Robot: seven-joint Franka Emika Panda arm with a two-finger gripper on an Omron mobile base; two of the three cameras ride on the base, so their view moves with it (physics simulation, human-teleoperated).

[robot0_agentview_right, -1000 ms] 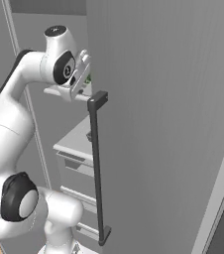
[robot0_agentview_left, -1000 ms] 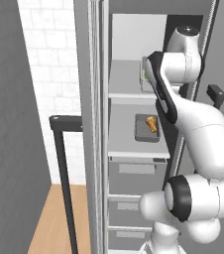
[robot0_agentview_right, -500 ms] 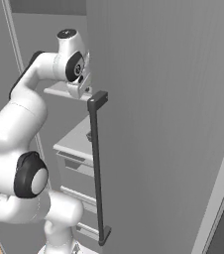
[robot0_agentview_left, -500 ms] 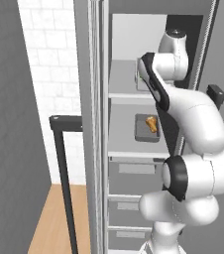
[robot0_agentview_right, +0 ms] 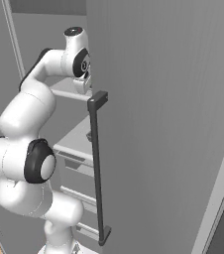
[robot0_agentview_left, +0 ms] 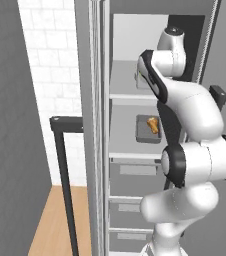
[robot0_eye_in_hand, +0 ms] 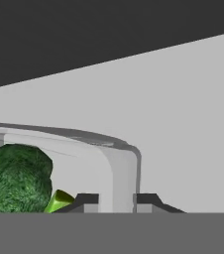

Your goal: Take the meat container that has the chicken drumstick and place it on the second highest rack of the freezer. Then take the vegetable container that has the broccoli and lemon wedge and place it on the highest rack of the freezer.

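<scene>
Grey plastic is what the jaws (robot0_eye_in_hand: 116, 202) straddle in the hand view: the rounded corner wall of the vegetable container (robot0_eye_in_hand: 119, 168) runs up between the two dark fingertips (robot0_eye_in_hand: 86, 201), one tip on each side of the rim. The gap between them looks narrow, about the thickness of that wall, and they are gripping it.

Inside the container, off to the left of the jaws in that view, sits the broccoli (robot0_eye_in_hand: 16, 178), with the lemon wedge (robot0_eye_in_hand: 59, 201) tucked against its lower edge, just beside the near fingertip. The container is held over the highest rack (robot0_agentview_left: 127, 82) of the freezer (robot0_agentview_left: 97, 125), the pale shelf surface stretching away beyond the rim.

From the left base view, the arm reaches up into the open freezer with the hand at the upper shelf. One shelf down, the meat container (robot0_agentview_left: 148, 129) rests on the second highest rack (robot0_agentview_left: 122, 142), the chicken drumstick (robot0_agentview_left: 154, 125) lying in it with its long axis running front to back.

Only the meat container appears to be where the task wants it, so the coming move is probably to carry the vegetable container further into the freezer, still gripped.
</scene>
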